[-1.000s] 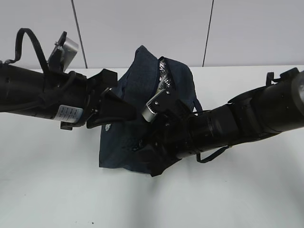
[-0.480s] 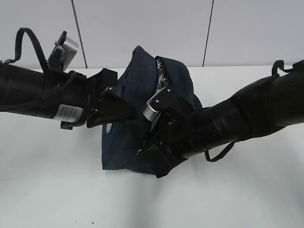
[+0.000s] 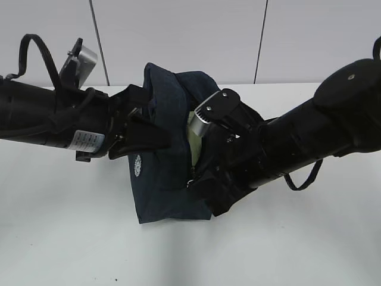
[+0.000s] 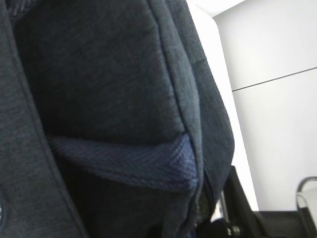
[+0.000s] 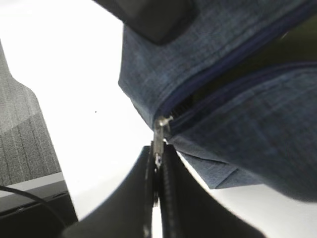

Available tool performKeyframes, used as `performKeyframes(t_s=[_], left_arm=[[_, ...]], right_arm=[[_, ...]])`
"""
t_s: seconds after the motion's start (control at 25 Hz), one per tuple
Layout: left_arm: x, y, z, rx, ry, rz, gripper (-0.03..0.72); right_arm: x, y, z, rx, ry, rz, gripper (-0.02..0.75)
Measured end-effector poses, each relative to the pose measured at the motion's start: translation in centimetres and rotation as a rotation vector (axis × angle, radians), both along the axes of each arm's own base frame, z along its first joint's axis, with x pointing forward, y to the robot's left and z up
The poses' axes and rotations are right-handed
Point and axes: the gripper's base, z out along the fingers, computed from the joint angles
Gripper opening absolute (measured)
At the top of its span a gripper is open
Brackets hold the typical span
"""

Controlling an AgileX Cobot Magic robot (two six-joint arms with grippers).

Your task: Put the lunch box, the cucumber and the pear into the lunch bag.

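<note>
The navy lunch bag [image 3: 169,179] stands on the white table between both arms. My left gripper [image 3: 164,142] presses into its left side, shut on the fabric; in the left wrist view the lunch bag [image 4: 109,74] and a webbing tab [image 4: 143,166] show, and the jaws are hidden. My right gripper [image 5: 157,153] is shut on the silver zipper pull [image 5: 158,134] at the end of the partly open zipper. A pale green surface [image 3: 194,128], probably the lunch box lid, shows in the opening. The cucumber and the pear are out of view.
The white table [image 3: 65,226] spreads around the bag, with a pale panelled wall [image 3: 178,30] behind. The right arm [image 3: 309,137] crosses the table from the right, and a dark strap loop [image 3: 300,179] hangs under it.
The right jaws closed on the zipper pull. The right arm rose and drew back to the right, the bag shifted and stood more upright, and the silvery lining gave way to a pale green surface.
</note>
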Motion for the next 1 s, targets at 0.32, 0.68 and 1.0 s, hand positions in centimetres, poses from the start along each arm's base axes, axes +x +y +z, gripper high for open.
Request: performKeyframes(t_s=[0.32,0.68,1.0], left_arm=[[-0.1,0.1,-0.2,0.04,-0.018,-0.03,-0.014],[-0.9,0.2,0.0,0.082,-0.052,-0.118,0.059],[-1.4,1.8,1.9,0.129,-0.152,-0.136,0.268]], right_arm=[[-1.4,-0.6,2.7,0.003,-0.011,0.023,0.006],[-1.9,-0.7,4.9,0.026,-0.041,0.037,0.006],[-2.6,-0.6,5.3,0.021,0.057,0.068,0.006]])
